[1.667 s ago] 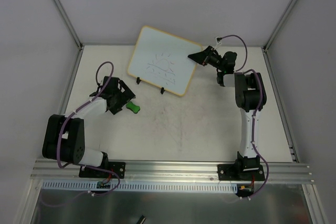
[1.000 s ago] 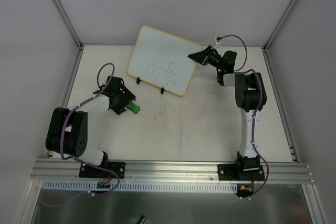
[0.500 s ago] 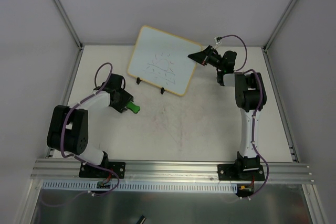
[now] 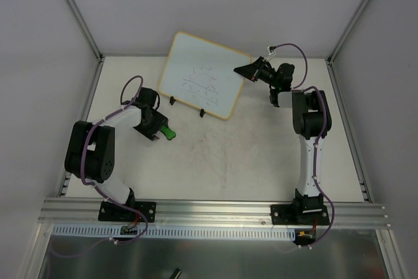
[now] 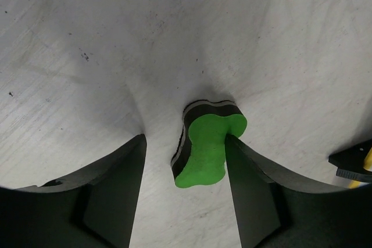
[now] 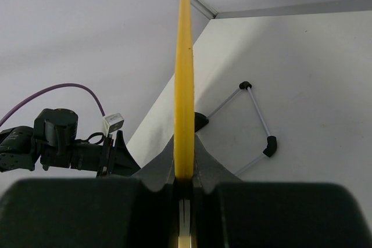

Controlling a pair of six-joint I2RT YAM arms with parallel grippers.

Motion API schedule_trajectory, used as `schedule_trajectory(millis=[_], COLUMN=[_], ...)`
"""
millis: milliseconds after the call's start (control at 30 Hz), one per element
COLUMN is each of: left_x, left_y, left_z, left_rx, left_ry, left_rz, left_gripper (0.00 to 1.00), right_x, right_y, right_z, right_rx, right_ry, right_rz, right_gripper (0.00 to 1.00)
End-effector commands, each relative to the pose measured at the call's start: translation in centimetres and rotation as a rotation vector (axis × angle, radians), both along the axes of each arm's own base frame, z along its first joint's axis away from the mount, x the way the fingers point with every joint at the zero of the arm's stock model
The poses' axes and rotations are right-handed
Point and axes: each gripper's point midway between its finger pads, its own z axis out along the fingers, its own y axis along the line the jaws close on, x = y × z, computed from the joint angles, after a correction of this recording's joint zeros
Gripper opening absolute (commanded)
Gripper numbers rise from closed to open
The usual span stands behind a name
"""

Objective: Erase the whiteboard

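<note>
The whiteboard (image 4: 202,83), white with a pale yellow frame and a black drawing on it, stands tilted at the back of the table. My right gripper (image 4: 243,70) is shut on its right edge. In the right wrist view that yellow edge (image 6: 184,74) runs straight up from between the right gripper's (image 6: 184,169) fingers. The green eraser (image 4: 168,134) lies on the table left of centre. My left gripper (image 5: 185,143) stands open around the eraser (image 5: 208,149): the right finger touches its side, and the left finger is well apart from it.
The board's two black clip feet (image 4: 172,100) rest on the table in front of it. White enclosure walls with metal posts (image 4: 77,11) close off the back and sides. A metal rail (image 4: 209,210) carries the arm bases at the near edge.
My left arm's elbow has swung in and forward, and its wrist has turned so the fingers now straddle the eraser. The eraser has turned slightly; the board and the right arm have stayed put.
</note>
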Motion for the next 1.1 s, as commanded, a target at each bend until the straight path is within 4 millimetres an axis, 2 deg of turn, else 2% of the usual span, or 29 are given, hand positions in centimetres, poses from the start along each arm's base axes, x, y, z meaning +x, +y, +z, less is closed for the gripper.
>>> schedule_trajectory(millis=[0, 133, 500, 1067], left_x=[-0.6, -0.5, 1.1, 2.1], left_y=[0.2, 0.2, -0.8, -2.0], left_z=[0.1, 0.3, 2.7, 0.6], left_rx=[0.032, 0.032, 0.055, 0.091], left_ry=[0.043, 0.043, -0.026, 0.036], left_rz=[-0.004, -0.002, -0.081, -0.138], left_gripper=[0.57, 0.58, 0.62, 0.58], right_x=[0.0, 0.0, -0.1, -0.3], right_y=[0.4, 0.4, 0.4, 0.4], right_z=[2.0, 2.2, 2.3, 2.6], right_rx=[-0.028, -0.027, -0.028, -0.029], right_ry=[-0.148, -0.151, -0.153, -0.16], right_rz=[0.01, 0.012, 0.014, 0.017], right_gripper=[0.0, 0.0, 0.0, 0.0])
